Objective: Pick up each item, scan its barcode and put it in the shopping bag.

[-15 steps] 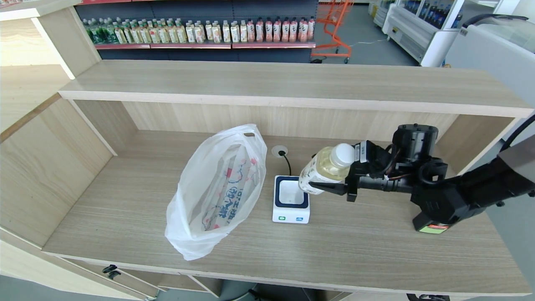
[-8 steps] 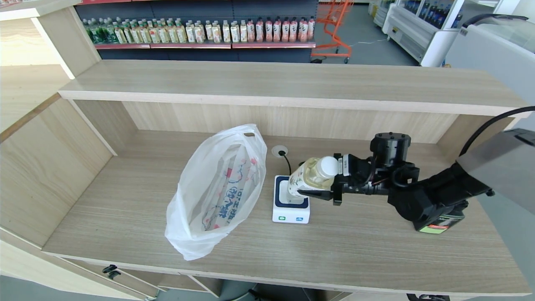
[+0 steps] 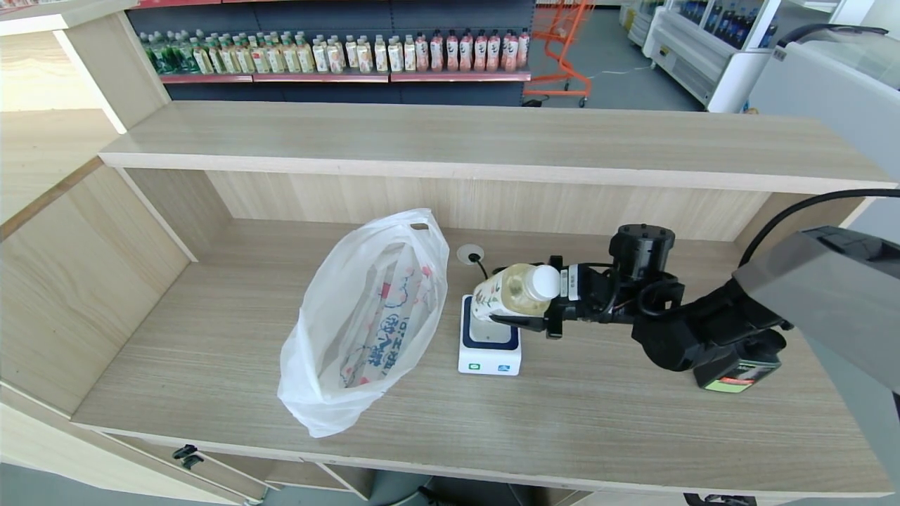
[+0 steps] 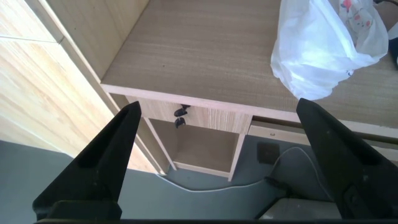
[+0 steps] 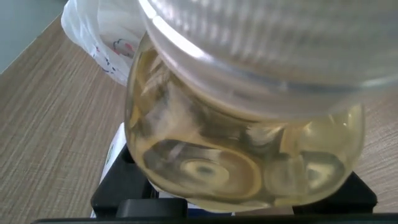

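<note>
The head camera sits high on the near side, looking forward and down across the counter (image 3: 211, 365). The left wrist camera hangs off the near left corner, facing down past the counter's edge. The right wrist camera sits close against the bottle (image 5: 242, 143) — the scanner (image 3: 490, 358) just beyond. All three share the shopping bag (image 3: 365, 316).
</note>
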Motion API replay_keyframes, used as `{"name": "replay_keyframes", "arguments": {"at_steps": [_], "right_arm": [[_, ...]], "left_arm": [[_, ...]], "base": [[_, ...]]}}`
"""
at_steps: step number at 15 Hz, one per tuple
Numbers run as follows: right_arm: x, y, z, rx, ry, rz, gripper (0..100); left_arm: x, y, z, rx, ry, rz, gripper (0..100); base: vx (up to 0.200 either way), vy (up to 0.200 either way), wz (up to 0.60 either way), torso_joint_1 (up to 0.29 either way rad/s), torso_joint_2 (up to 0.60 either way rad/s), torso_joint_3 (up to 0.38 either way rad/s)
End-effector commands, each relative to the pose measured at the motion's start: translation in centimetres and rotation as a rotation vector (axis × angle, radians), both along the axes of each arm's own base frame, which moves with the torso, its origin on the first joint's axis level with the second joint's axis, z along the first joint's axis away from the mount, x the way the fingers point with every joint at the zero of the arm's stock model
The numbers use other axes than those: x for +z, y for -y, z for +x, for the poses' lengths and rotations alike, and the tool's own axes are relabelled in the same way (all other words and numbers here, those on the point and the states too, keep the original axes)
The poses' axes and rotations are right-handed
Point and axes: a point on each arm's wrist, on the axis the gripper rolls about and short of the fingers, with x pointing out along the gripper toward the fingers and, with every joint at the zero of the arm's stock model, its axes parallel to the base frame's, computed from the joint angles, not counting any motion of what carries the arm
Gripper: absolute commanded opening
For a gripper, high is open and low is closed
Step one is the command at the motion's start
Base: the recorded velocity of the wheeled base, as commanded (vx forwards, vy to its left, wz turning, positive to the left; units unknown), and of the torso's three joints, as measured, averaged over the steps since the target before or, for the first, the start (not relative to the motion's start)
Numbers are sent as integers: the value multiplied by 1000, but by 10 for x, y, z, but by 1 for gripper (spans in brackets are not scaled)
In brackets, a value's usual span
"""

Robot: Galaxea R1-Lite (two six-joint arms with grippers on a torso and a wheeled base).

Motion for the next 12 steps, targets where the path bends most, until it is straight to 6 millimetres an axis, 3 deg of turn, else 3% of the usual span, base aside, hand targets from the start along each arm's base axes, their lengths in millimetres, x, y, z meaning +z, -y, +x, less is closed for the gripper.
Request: {"name": "replay_keyframes", "arguments": {"at_steps": [1,6,7,8,9,10,12], "right_arm": [[-4,-1,2,-2,-9,-3,0],[5,3,1,-16,18,12,0],[13,10,0,-31,11,23,0],[34,33,-3,-87,-55,62,0],[49,44,-11,-107,-98,89,0],[75,58,-36,-138,-244,148,0],[97,67,-80,-257,-496,267,0]], "left_arm": [[0,0,0,1,-1,0,100],[0,0,0,1,0,0,100],[0,0,0,1,0,0,100],[0,0,0,1,-1,0,100],[0,0,0,1,-1,0,100],[0,0,0,1,0,0,100],[0,0,0,1,0,1,100]], "base": [[0,0,0,0,0,0],[0,0,0,0,0,0],[0,0,0,0,0,0],[0,0,0,0,0,0],[0,0,0,0,0,0],[0,0,0,0,0,0],[0,0,0,0,0,0]]}}
